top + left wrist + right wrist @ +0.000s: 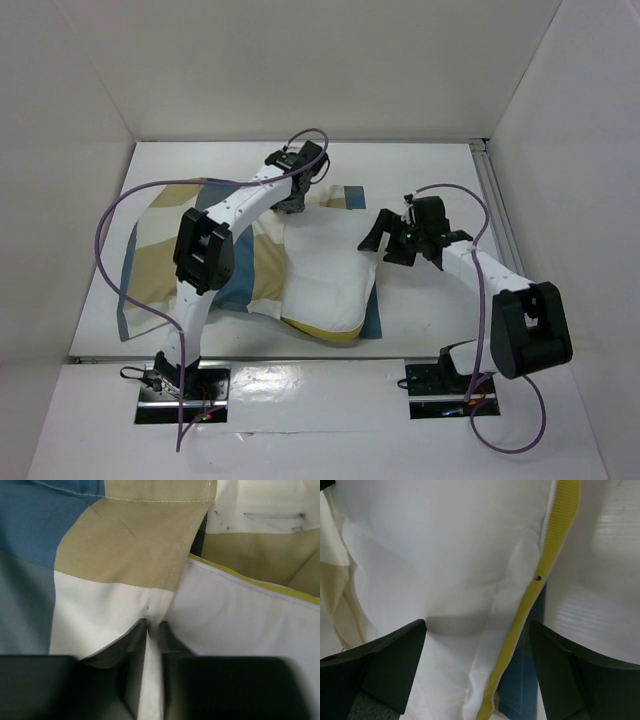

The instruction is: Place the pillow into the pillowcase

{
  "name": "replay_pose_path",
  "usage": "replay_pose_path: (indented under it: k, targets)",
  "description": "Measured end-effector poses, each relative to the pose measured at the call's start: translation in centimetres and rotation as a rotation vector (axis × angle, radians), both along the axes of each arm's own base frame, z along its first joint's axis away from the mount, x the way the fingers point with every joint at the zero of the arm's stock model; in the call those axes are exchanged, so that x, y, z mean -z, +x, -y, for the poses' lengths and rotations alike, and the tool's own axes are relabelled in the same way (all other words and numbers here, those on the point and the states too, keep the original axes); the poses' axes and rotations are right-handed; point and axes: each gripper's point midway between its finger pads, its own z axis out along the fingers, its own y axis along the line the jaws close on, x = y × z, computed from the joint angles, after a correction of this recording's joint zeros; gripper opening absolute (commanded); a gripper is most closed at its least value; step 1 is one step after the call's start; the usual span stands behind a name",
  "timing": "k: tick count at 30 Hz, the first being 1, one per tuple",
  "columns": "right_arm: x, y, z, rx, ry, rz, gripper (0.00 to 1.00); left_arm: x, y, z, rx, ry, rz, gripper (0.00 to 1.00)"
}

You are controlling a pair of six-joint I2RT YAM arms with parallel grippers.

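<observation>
Left end effector: pinched shut on a cream fold of the pillowcase.
Right end effector: jaws wide above the pillow, at its yellow edge.
Placement: pillow lies atop pillowcase, mid-counter.
Obstruction: left arm crosses over the pillowcase.

You see bench: white | walls: plain white, on three sides | rail: metal, along the bench's right edge

White table, one cloth spread on it.
We see the pillowcase lying across its left and middle, rumpled toward the centre; the pillow sits mostly on that cloth.
</observation>
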Motion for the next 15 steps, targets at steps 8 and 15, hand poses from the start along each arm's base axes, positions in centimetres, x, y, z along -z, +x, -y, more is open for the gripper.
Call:
replay_pose_path:
  k: [8,15]
  targets:
    - [1.3,1.4,-2.1,-0.074,0.022,0.021,0.0,0.2,0.8,2.3,0.128,-0.042,-0.04,0.0]
    - [-3.7,3.6,-4.0,-0.131,0.011,0.158,0.0,-3.6,-1.3,8.9,0.346,-0.157,-0.019,0.0]
